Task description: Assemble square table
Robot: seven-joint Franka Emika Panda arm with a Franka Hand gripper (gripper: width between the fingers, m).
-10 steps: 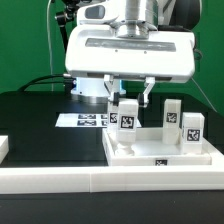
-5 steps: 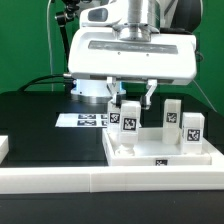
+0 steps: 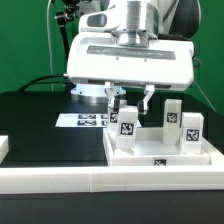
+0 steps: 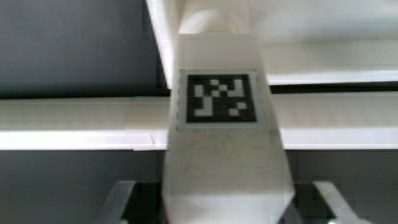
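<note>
Change: the arm has dipped a touch since a second ago, and the gripper (image 3: 131, 97) now sits a little lower over the leg (image 3: 128, 124) nearest it.
Claw: its fingers (image 3: 147, 97) straddle that leg's top; clamped already, I'd say.
Tabletop: the square slab (image 3: 160, 156) lies flat against the low border wall (image 3: 60, 178), tag on its front rim.
Other legs: two more (image 3: 172, 117) (image 3: 190, 131) stand upright on the slab, toward the exterior view's right.
Wrist view: the tagged leg (image 4: 221, 100) fills the centre between the fingers.
Meaning: looks like a grasp has closed on it.
</note>
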